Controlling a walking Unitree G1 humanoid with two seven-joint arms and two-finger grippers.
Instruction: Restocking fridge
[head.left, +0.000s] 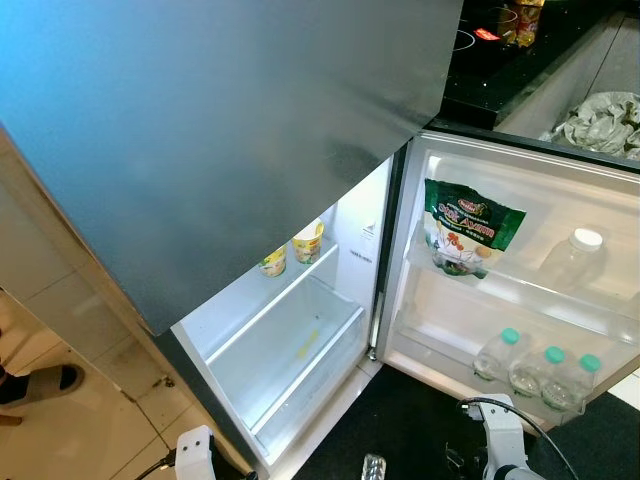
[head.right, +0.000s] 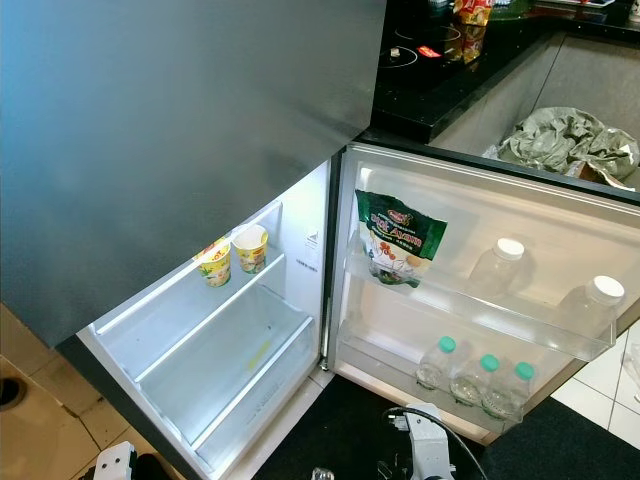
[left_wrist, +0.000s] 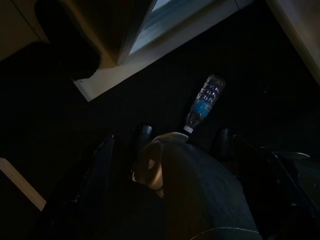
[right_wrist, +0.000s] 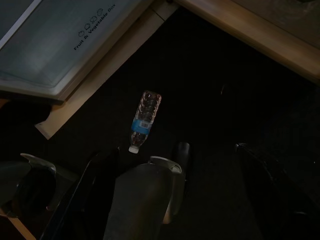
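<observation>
both grippers are hanging spread wide and empty, so it's needing a deep bend toward the bottle (right_wrist: 144, 120) lying before the fridge (head.left: 300, 340).

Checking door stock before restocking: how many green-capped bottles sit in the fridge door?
3, side by side in the bottom door shelf: left bottle, middle bottle, right bottle. Nothing suggests more hidden.

water bottle (left_wrist: 205, 102) lying on dark floor | left pincer (left_wrist: 172, 165) fingers spread above it
</observation>
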